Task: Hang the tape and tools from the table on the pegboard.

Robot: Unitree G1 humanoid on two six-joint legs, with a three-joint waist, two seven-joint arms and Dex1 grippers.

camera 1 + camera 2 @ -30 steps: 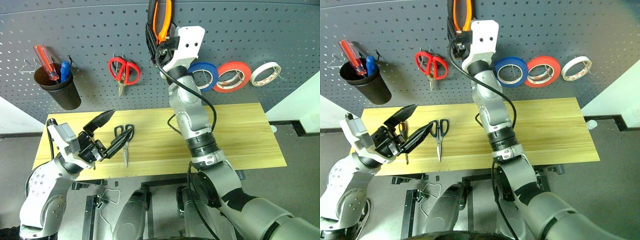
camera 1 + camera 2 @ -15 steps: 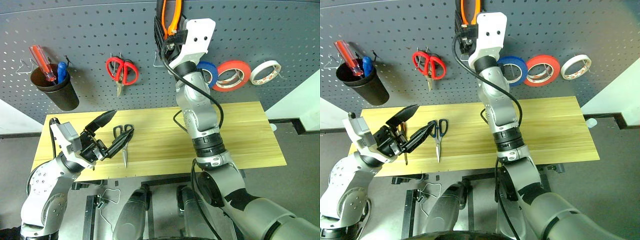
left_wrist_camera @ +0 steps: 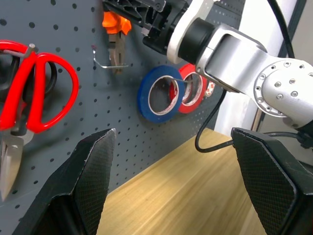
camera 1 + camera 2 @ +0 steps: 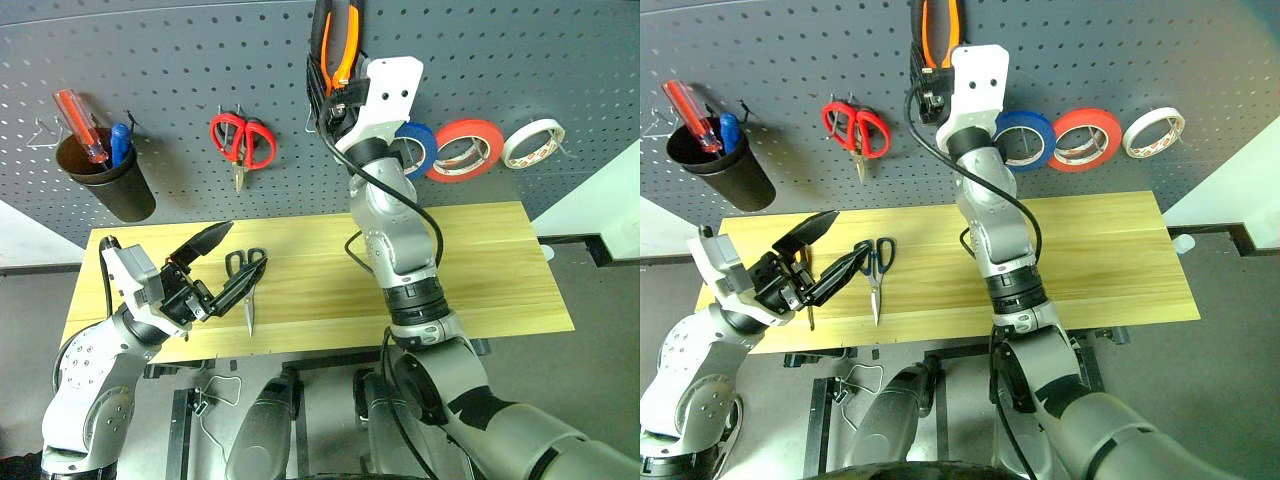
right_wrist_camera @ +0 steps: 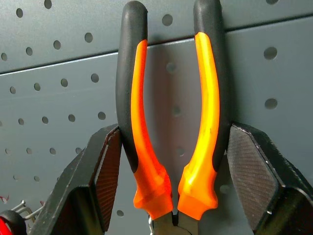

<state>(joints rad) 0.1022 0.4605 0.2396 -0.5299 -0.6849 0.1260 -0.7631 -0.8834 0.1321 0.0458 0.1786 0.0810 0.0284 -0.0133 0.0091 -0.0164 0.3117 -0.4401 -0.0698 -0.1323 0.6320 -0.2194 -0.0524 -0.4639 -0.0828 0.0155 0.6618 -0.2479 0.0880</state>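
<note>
You face a large dark grey perforated pegboard (image 4: 180, 60) above a long table of light yellowish grained wood (image 4: 490, 270). On the board your right gripper (image 5: 171, 142) clamps smooth orange-and-black-handled pliers (image 5: 168, 112), handles upward; its textured black pads press both handles in the right wrist view. Beside it hangs a thin blue tape ring (image 4: 1025, 140). The left wrist view shows a thin metal hook (image 3: 110, 61) at the pliers' nose. Your left gripper (image 4: 222, 263) hovers with fingers spread, empty, over dark-handled scissors (image 4: 247, 285) lying flat on the wood. The right eye view reveals a small orange-handled screwdriver (image 4: 808, 290) behind it.
</note>
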